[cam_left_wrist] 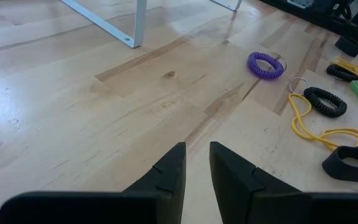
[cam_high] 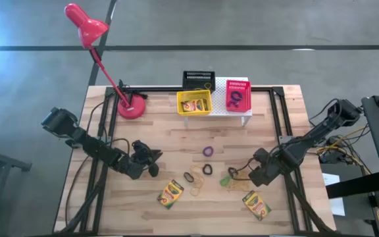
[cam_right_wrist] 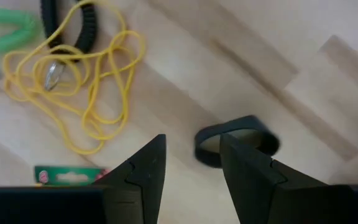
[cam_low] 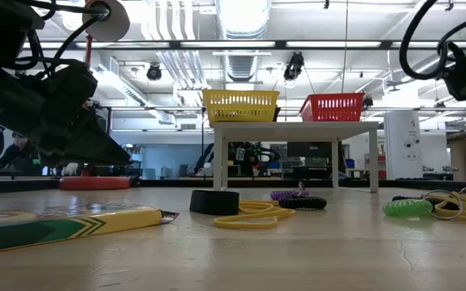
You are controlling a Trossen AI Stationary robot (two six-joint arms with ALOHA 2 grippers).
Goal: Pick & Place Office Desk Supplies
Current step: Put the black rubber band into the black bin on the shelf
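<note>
My left gripper (cam_high: 151, 160) (cam_left_wrist: 196, 167) hovers open by a narrow gap over bare wood, left of the loose supplies. My right gripper (cam_high: 254, 176) (cam_right_wrist: 191, 155) is open above the table; a black band (cam_right_wrist: 236, 138) lies just past its fingertips, partly behind one finger. A purple ring (cam_high: 208, 151) (cam_left_wrist: 266, 64), a black band (cam_high: 189, 177) (cam_low: 214, 202), yellow rubber bands (cam_high: 199, 171) (cam_right_wrist: 92, 87) and a green coil (cam_high: 226, 179) (cam_right_wrist: 5, 31) lie flat mid-table. Two crayon boxes (cam_high: 170, 193) (cam_high: 256, 205) lie near the front edge; a third sits in the yellow basket (cam_high: 195, 102).
The yellow basket and the pink-red basket (cam_high: 237, 94) stand on a white riser (cam_high: 245, 117) at the far edge, with a black basket (cam_high: 198, 80) behind them. A red desk lamp (cam_high: 131, 105) stands far left. Bare wood lies between the left gripper and the riser.
</note>
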